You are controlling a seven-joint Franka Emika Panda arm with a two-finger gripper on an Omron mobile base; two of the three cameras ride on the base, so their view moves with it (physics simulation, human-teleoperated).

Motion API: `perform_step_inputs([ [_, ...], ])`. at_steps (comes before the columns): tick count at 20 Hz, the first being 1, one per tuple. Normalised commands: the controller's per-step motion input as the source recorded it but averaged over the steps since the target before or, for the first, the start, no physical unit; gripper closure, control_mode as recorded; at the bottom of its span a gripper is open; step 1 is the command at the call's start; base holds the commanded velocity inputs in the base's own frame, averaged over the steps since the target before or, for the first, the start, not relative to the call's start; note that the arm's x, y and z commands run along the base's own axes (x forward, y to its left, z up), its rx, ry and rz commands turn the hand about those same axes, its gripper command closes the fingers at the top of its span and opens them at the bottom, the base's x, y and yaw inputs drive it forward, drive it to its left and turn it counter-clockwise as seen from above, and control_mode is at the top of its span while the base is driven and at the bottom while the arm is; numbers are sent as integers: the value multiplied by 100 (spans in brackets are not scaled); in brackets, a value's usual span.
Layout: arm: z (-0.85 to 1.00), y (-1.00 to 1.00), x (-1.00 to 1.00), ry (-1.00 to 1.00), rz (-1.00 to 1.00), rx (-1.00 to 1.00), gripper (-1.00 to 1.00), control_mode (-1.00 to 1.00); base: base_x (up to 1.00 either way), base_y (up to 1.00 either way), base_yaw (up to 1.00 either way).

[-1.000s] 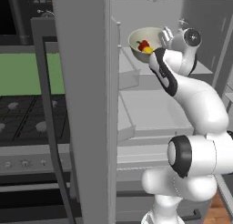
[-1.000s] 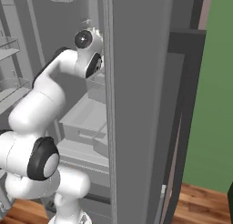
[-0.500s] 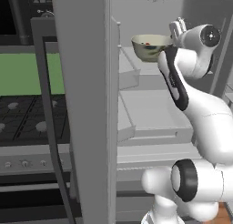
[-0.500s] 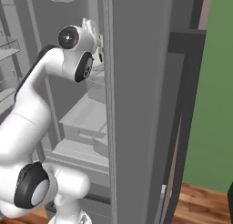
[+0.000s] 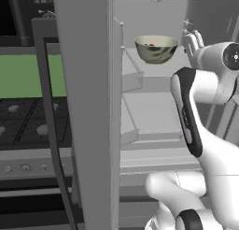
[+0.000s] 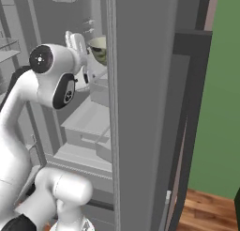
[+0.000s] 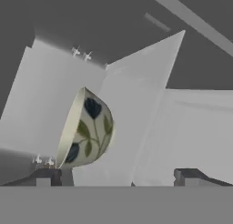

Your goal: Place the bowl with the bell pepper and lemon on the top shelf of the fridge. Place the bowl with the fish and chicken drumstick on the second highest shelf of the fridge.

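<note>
The bowl with the bell pepper and lemon (image 5: pixel 156 48), cream inside with an olive leaf pattern outside, stands upright on the top shelf (image 5: pixel 161 71) inside the fridge. A speck of the red bell pepper (image 5: pixel 150 44) shows over its rim, and the rim hides the lemon. My gripper (image 5: pixel 192 37) hangs just right of the bowl, open and apart from it. In the hand view the bowl (image 7: pixel 86 128) lies beyond the widely parted fingertips (image 7: pixel 48 175). From the right base view the bowl (image 6: pixel 99 49) peeks out behind the door edge, next to the gripper (image 6: pixel 77 40). The second highest shelf (image 5: pixel 151 110) lies below. The other bowl, fish and chicken drumstick are out of view.
The open fridge door (image 5: pixel 84 107) with its bins (image 5: pixel 131 79) stands left of the compartment, and a stove (image 5: pixel 23 121) lies beyond it. The other door panel (image 6: pixel 145 108) walls off the right side. Drawers (image 6: pixel 89 127) sit low in the fridge.
The bowl went from tilted in my grip to level on the top shelf. My gripper opened, let it go and drew back slightly to the right.
</note>
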Motion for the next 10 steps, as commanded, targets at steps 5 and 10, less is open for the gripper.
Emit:
perform_step_inputs([
  [5,-47,30,-100,6,0,0,-100,-100,0,0,0],
  [10,-58,1,-97,32,0,0,-100,-100,0,0,0],
])
